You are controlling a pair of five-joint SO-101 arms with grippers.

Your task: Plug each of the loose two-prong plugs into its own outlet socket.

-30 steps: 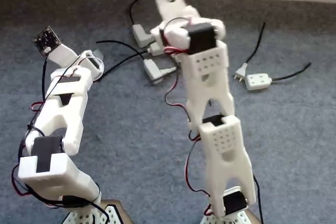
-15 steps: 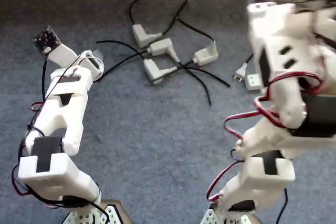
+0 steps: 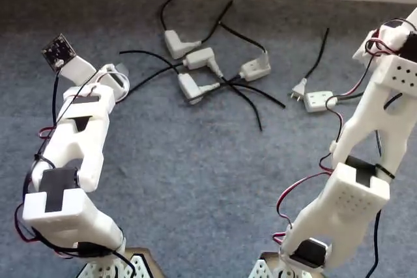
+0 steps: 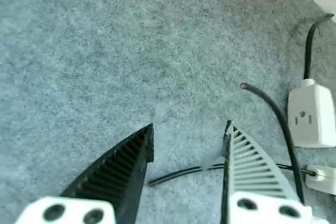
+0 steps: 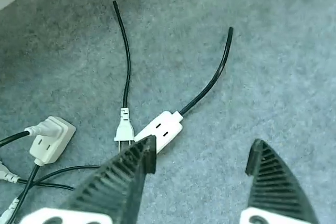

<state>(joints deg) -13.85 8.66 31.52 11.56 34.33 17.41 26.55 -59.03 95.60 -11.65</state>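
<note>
The left end effector is released: its two ribbed black fingers stand apart with nothing between them, above the grey carpeted desk. A thin black cord crosses the carpet under the gap. Near one finger lies a white outlet block, slots facing up. A thicker loose-ended cable curves past it. A small white piece is cut off at the frame edge and cannot be identified.

The right end effector is also released and empty, held over the carpet. Just past one fingertip, a slim two-prong plug lies just beside a white outlet socket, close to it but not plugged in. That fingertip hides the near corner of the socket and the tips of the prongs.

In the high view, four more white connectors lie in a loose cluster with their black cords crossing. They are an angled connector, a middle connector, a lower connector and a squarish connector. From there it is hard to tell which are plugs and which are sockets, but the squarish one has a plug seated in it.
</note>
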